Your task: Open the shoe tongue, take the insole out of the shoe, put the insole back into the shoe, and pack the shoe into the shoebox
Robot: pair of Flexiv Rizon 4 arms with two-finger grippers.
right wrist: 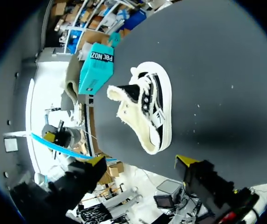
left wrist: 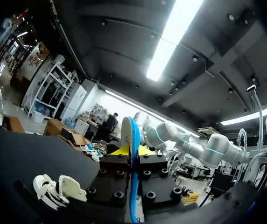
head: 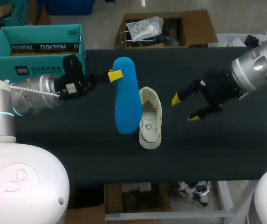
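Left gripper (head: 115, 75) is clamped on the blue insole (head: 126, 95) near its 12 o'clock end. The insole's long axis runs 12 to 6 and sits edge-on between the fingers in the left wrist view. The white shoe (head: 149, 117) lies on the dark table (head: 226, 149) just at 3 o'clock of the insole. Right gripper (head: 183, 108) is spread wide, holding nothing, at 3 o'clock of the shoe and apart from it. The teal shoebox (head: 40, 49) sits at 10 o'clock, at the table's far-left corner.
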